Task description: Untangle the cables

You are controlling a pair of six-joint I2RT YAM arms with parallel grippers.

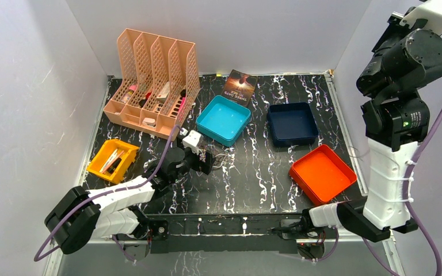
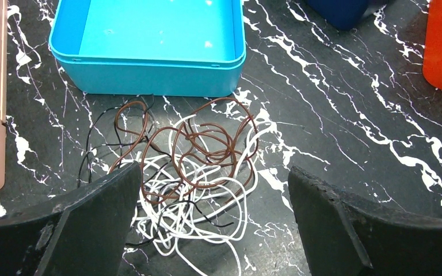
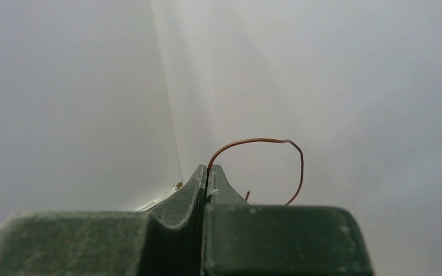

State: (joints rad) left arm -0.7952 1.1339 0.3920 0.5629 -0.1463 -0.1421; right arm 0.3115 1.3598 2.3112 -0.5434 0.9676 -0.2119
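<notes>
A tangle of thin cables (image 2: 195, 167) lies on the black marbled table in front of the teal tray, and it also shows in the top view (image 1: 223, 158). It holds brown (image 2: 207, 144), white (image 2: 230, 201) and black (image 2: 89, 155) strands looped through each other. My left gripper (image 2: 214, 178) is open and empty, low over the tangle's near side, its jaws straddling the white loops; it also shows in the top view (image 1: 207, 162). My right arm (image 1: 403, 63) is raised high at the right wall. My right gripper (image 3: 207, 168) is shut on the end of a brown cable (image 3: 265, 140), which arcs up and right.
A teal tray (image 1: 224, 118) stands just behind the tangle, also in the left wrist view (image 2: 149, 75). A navy tray (image 1: 292, 123) and an orange tray (image 1: 322, 172) stand to the right. A peach file organizer (image 1: 152, 80) and a yellow bin (image 1: 113, 161) stand at the left.
</notes>
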